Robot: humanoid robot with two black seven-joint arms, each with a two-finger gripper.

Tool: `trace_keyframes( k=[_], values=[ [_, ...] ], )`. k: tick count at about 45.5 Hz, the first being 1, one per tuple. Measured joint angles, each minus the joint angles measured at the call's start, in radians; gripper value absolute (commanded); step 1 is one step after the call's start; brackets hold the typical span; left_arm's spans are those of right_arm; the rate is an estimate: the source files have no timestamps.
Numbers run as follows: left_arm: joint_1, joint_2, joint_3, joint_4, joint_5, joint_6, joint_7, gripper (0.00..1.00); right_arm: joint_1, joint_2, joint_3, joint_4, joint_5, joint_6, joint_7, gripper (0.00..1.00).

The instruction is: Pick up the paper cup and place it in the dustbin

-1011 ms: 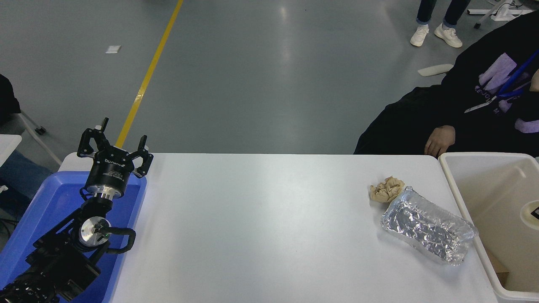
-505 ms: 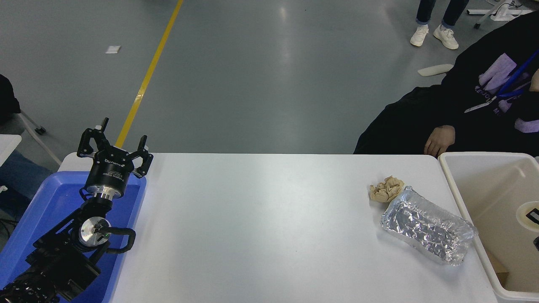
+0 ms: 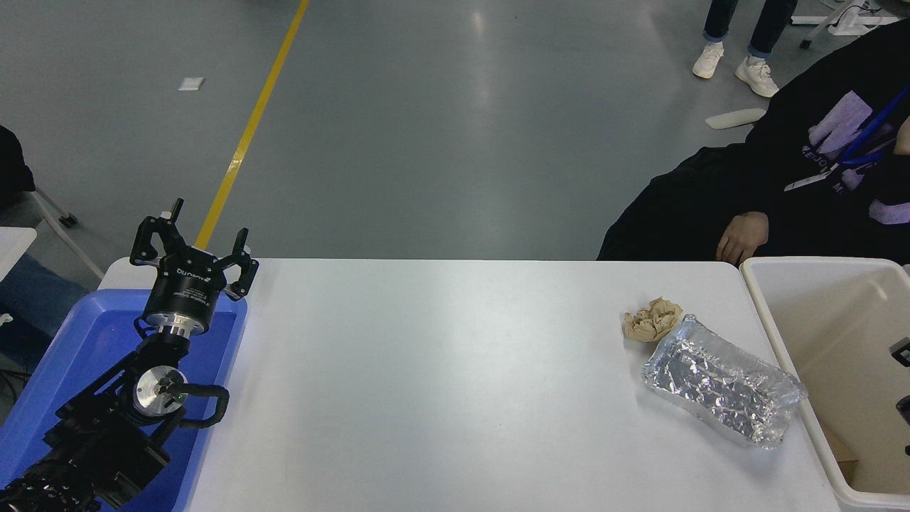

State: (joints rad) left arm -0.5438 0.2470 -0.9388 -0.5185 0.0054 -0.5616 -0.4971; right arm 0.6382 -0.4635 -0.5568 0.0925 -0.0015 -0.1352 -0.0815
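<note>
The paper cup is not in view. The dustbin (image 3: 817,262) stands at the table's right end, off-white with a thick rim, and runs out of the picture. Only two black finger parts of my right gripper (image 3: 903,377) show at the right edge, above the bin's inside. They stand apart with nothing between them. My left gripper (image 3: 202,245) is parked open and empty at the lower left, above the blue tray (image 3: 78,334).
A crumpled tan paper wad (image 3: 652,318) and a crinkled silver foil tray (image 3: 721,391) lie on the table just left of the bin. A seated person in black is at the far right, one hand (image 3: 739,238) near the table's corner. A brown scrap (image 3: 842,455) lies in the bin.
The cup showed between my right gripper's fingers over the bin in the earlier frames. Now it is gone from view and the fingers stand apart. The left arm has not moved.
</note>
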Motion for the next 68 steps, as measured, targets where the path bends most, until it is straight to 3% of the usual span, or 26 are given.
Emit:
trace_keyframes(
  k=[10,13,15,23,31,38,46,52,68],
  values=[
    [0.0,0.0,0.0,0.0,0.0,0.0,0.0,0.98,0.009,-0.005,0.004,0.02,0.0,-0.004,-0.001,0.88],
    [0.0,0.0,0.0,0.0,0.0,0.0,0.0,0.98,0.029,-0.013,-0.001,0.059,-0.003,-0.005,-0.001,1.0],
    [0.0,0.0,0.0,0.0,0.0,0.0,0.0,0.98,0.047,-0.027,-0.006,0.093,-0.006,-0.005,-0.002,1.0],
    [-0.001,0.0,0.002,0.0,0.001,-0.001,0.001,0.98,0.234,-0.155,-0.146,0.408,-0.013,0.007,-0.002,1.0],
    [-0.001,0.0,0.002,0.0,0.001,-0.001,0.002,0.98,0.576,-0.204,-0.446,0.786,-0.014,0.042,-0.002,1.0],
    [-0.001,0.0,0.003,0.0,0.001,-0.001,0.002,0.98,0.921,-0.182,-0.665,1.1,-0.015,0.209,0.0,1.0],
    [-0.001,0.0,0.003,0.0,0.001,-0.001,0.002,0.98,1.242,-0.126,-0.748,1.266,-0.013,0.575,0.002,1.0],
    [0.0,0.0,0.002,0.0,0.001,-0.001,0.002,0.98,1.443,-0.047,-0.755,1.329,-0.009,0.745,0.002,1.0],
    [0.0,0.0,0.002,0.0,0.0,0.0,0.002,0.98,1.708,0.118,-0.713,1.381,-0.001,0.886,0.002,1.0]
  ],
)
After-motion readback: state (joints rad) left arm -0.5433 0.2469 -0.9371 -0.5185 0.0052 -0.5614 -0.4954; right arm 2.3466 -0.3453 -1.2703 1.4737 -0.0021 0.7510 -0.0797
